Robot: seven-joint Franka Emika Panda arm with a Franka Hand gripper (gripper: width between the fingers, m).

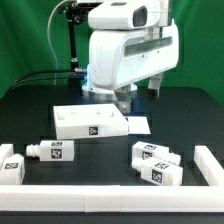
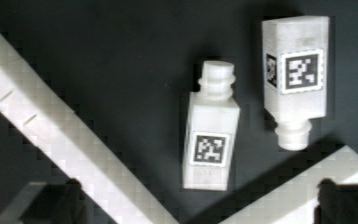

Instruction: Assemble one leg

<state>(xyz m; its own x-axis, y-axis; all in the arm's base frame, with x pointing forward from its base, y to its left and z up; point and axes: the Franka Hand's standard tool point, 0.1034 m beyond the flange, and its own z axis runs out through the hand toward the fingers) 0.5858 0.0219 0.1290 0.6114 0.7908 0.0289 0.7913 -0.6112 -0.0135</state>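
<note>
White leg (image 2: 211, 135) lies flat beside another leg (image 2: 293, 70), stubs opposed.

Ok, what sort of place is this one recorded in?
Likely a lab robot bench: green curtain behind, black table edged by a white rail, loose tagged legs under the arm.

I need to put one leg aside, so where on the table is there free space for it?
Bare table lies between the lone leg and the leg cluster, in front of the panel. More lies on the exterior view's right of the panel. The front corners near the white rail are crowded.
</note>
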